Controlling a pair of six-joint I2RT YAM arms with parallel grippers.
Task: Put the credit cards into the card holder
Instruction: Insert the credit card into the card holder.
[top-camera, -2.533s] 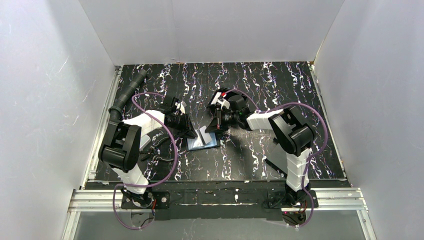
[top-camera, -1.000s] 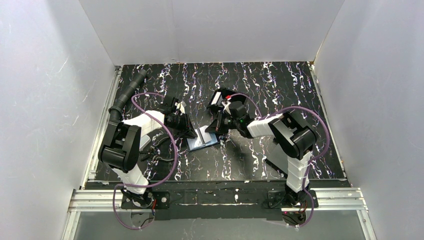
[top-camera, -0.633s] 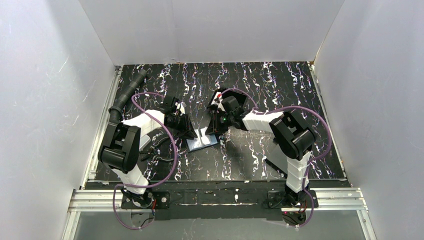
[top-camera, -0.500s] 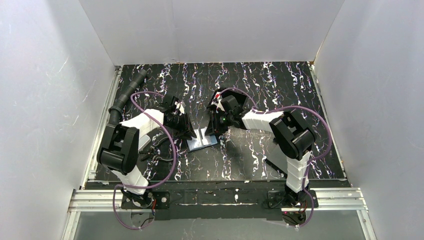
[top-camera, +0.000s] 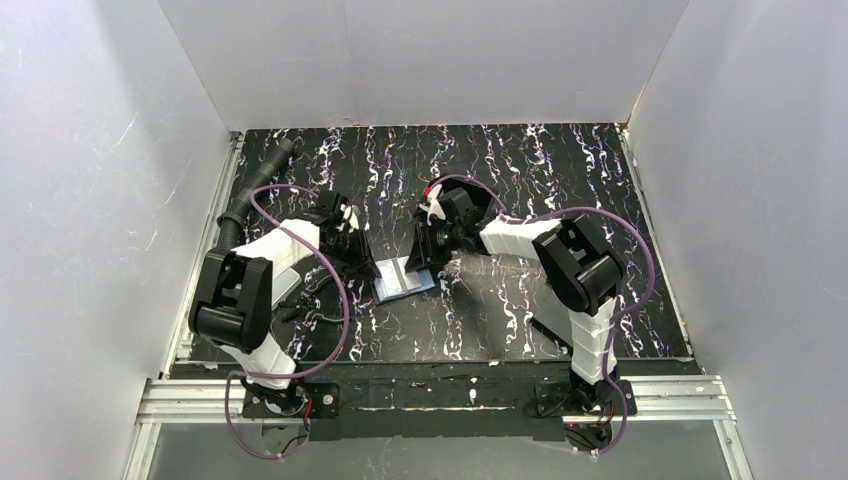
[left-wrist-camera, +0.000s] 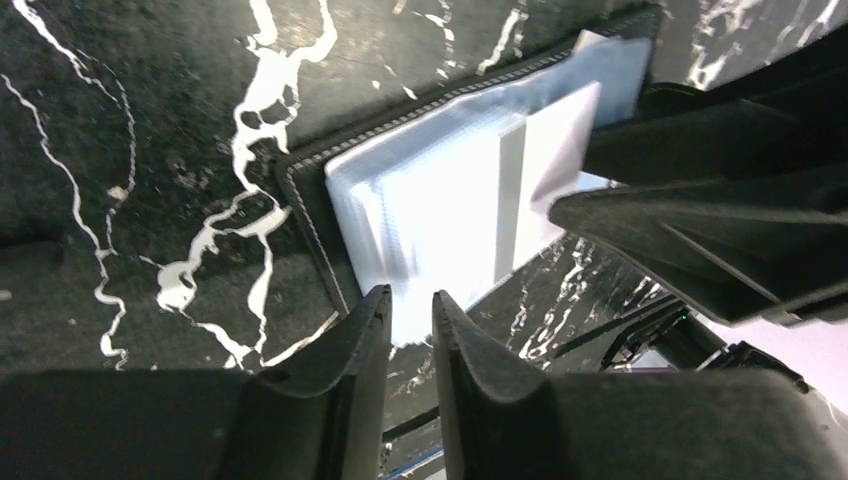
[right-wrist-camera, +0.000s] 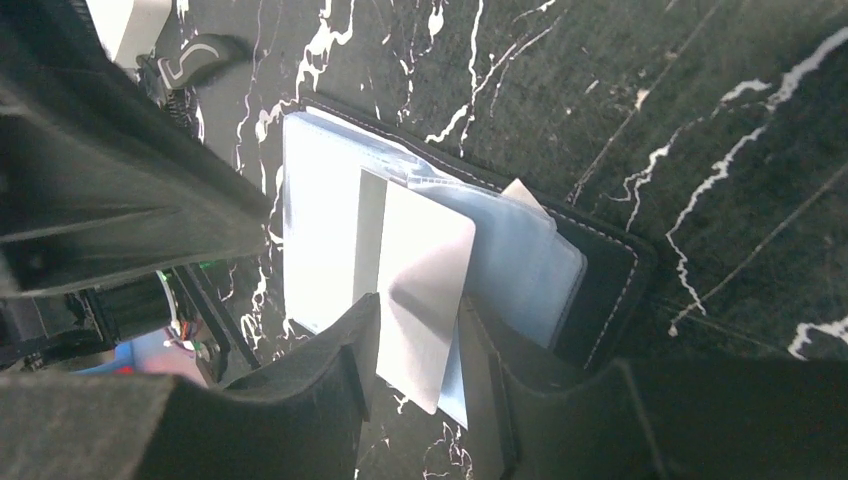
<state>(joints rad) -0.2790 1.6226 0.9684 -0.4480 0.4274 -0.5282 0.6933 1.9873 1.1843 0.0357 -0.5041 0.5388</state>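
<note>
Card holder (top-camera: 405, 281) lies open on the black marbled tabletop (top-camera: 530, 170), pale blue-grey inside facing up, black stitched rim showing around it. It sits between the two grippers, near the middle of the tabletop.

One white card (right-wrist-camera: 425, 265) with a grey stripe lies flat on the pale inside, skewed against the holder's edges. In the right wrist view its near end reaches past the holder's edge. Cannot tell whether any part of it is tucked under a sleeve.

Right gripper (right-wrist-camera: 420, 305): jaws apart, one finger over the card's face, the other just beyond one long edge. The card is not pinched.

Left gripper (left-wrist-camera: 410, 305): low at the opposite edge of the holder, jaws nearly together with only a narrow slit between them. The tips meet the corner of the pale inside. Cannot tell whether they pinch the holder's edge or merely stand at it.
</note>
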